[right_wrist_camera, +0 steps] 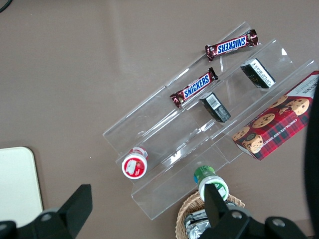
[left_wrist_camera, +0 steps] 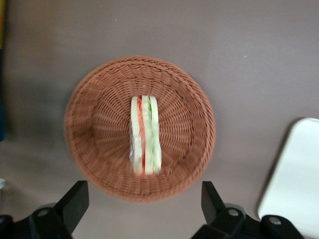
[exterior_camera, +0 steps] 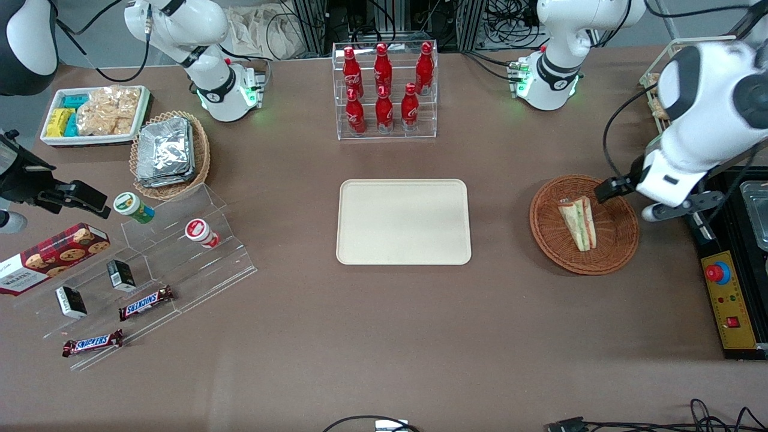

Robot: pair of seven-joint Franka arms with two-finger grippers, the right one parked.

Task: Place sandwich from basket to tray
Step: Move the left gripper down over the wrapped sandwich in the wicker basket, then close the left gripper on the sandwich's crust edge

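Note:
The sandwich (exterior_camera: 579, 223), a white-bread wedge with green and red-orange layers, lies on its edge in the round reddish-brown basket (exterior_camera: 542, 223). The cream-beige tray (exterior_camera: 403, 221) sits beside the basket at mid-table, toward the parked arm's end, with nothing on it. My left gripper (exterior_camera: 618, 191) hangs above the basket's rim on the working arm's side. In the left wrist view the gripper (left_wrist_camera: 143, 201) is open wide, its black fingers (left_wrist_camera: 75, 199) apart and holding nothing, high over the sandwich (left_wrist_camera: 145, 135) and basket (left_wrist_camera: 89, 124). A corner of the tray (left_wrist_camera: 299, 174) also shows there.
A clear rack of red bottles (exterior_camera: 384, 90) stands farther from the front camera than the tray. A control box with a red button (exterior_camera: 726, 300) lies at the working arm's table edge. A tan basket of foil packets (exterior_camera: 170, 153), a white snack tray (exterior_camera: 95, 114) and a clear snack stand (exterior_camera: 150, 270) lie toward the parked arm's end.

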